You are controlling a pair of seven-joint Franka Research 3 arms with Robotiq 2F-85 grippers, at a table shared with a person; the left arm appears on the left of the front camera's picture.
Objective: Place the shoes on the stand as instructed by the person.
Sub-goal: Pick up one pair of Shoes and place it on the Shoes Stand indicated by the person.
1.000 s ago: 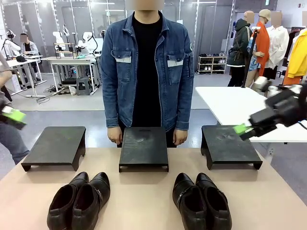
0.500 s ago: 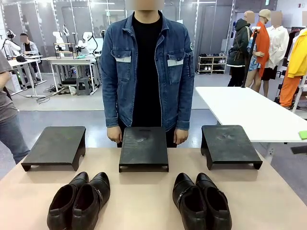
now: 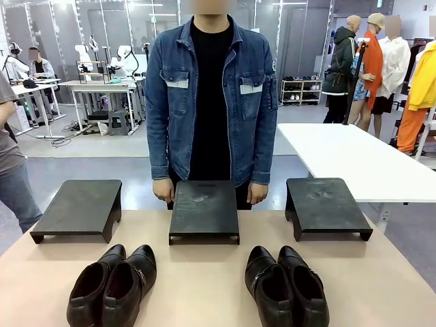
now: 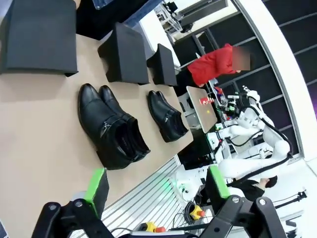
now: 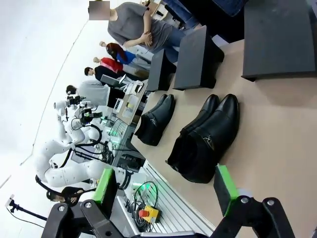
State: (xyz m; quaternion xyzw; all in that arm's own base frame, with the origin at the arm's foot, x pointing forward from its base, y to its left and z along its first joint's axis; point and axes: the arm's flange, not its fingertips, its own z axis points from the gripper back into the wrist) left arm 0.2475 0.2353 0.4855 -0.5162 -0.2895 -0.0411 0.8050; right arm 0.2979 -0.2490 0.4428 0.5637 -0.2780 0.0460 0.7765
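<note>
You've got two pairs of glossy black leather dress shoes [image 3: 112, 286] in front of the row of black stands, one pair on either side of the middle stand [image 3: 204, 208]; left gripper [image 4: 157, 186] and right gripper [image 5: 165, 186] fingers apart.

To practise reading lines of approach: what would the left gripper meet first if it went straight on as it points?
Probably the farther pair of shoes, lying straight ahead of the open left gripper; depth is unclear, so the table might come first.

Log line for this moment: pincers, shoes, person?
left pincer open | right pincer open | left pair and right pair on table, none on left stand, middle stand or right stand | person behind middle stand
</note>
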